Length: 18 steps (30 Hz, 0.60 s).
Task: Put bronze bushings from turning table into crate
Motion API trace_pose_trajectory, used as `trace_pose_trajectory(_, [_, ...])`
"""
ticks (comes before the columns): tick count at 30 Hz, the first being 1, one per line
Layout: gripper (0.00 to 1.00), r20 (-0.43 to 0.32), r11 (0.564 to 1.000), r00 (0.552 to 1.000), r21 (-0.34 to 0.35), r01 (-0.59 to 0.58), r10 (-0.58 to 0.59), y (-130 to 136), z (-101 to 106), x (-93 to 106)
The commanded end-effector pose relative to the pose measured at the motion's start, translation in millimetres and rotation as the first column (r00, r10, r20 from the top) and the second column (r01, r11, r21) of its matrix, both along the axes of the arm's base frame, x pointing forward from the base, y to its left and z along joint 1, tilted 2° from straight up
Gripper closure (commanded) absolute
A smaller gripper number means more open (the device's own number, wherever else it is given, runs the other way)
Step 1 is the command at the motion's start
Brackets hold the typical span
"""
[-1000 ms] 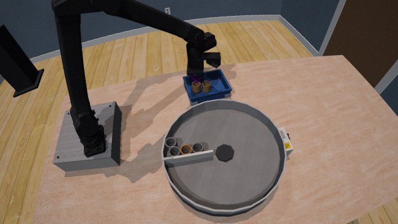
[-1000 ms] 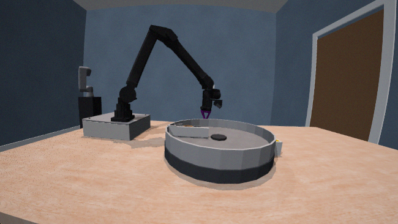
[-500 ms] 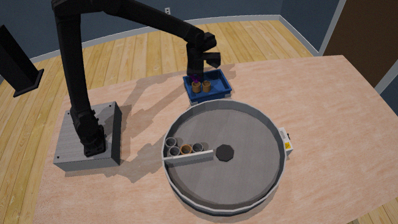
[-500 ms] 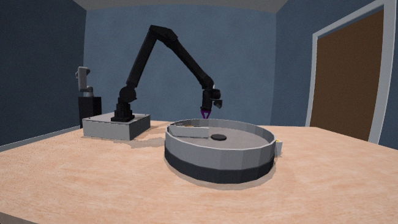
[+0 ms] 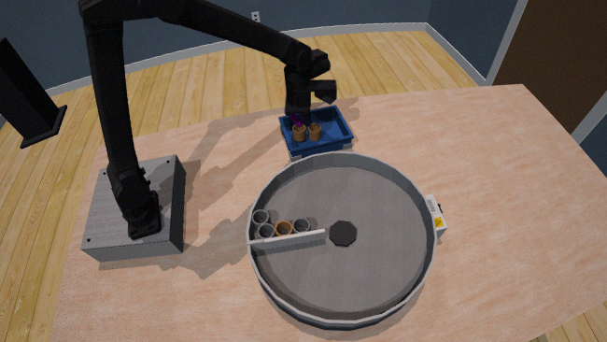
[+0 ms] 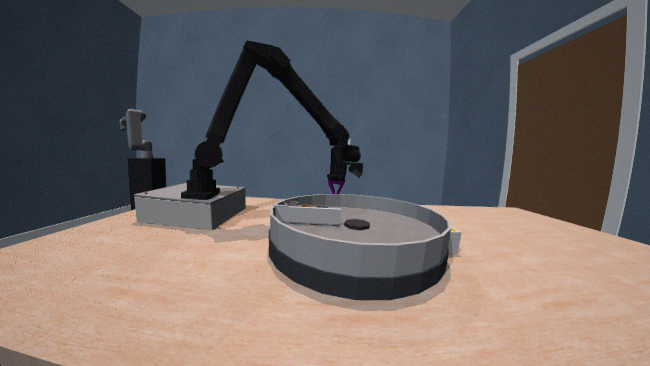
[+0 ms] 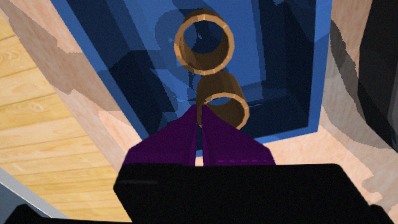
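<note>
My gripper point(image 5: 298, 120) point(image 6: 335, 190) point(image 7: 199, 111) has purple fingers and is shut on the wall of a bronze bushing point(image 5: 299, 133) point(image 7: 225, 104), holding it upright low inside the blue crate point(image 5: 341, 133) point(image 7: 320, 75). A second bronze bushing point(image 5: 315, 132) point(image 7: 204, 42) stands in the crate beside it. On the turning table point(image 5: 374, 196) point(image 6: 360, 250) one bronze bushing point(image 5: 283, 228) sits with three steel bushings point(image 5: 261, 217) point(image 5: 265, 230) point(image 5: 302, 225) at the left rim, behind a white guide bar point(image 5: 287, 236) point(image 6: 310, 215). In the exterior view the crate is hidden behind the table.
A black hub point(image 5: 342, 233) point(image 6: 357, 224) sits at the turning table's centre. The arm's grey base block point(image 5: 107, 224) point(image 6: 190, 205) stands to the left. A small white control box point(image 5: 436, 217) is attached at the table's right side.
</note>
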State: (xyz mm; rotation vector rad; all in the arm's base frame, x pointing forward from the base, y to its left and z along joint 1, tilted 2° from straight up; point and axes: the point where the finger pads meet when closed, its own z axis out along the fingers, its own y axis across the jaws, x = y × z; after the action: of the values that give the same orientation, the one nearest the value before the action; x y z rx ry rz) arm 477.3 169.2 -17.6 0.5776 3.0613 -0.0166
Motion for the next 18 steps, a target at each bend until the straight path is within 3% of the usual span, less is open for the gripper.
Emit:
trace_pose_trajectory(1, [1.00,0.014,1.000,1.000,0.002,-0.002,0.002,-3.4,1.9,5.8])
trace_pose_trajectory(10, [1.00,0.009,1.000,1.000,0.000,-0.002,0.002,-4.8,-9.8,2.8])
trace_pose_trajectory(18, [1.00,0.017,1.000,1.000,0.003,-0.002,0.002,-3.9,-3.3,5.0])
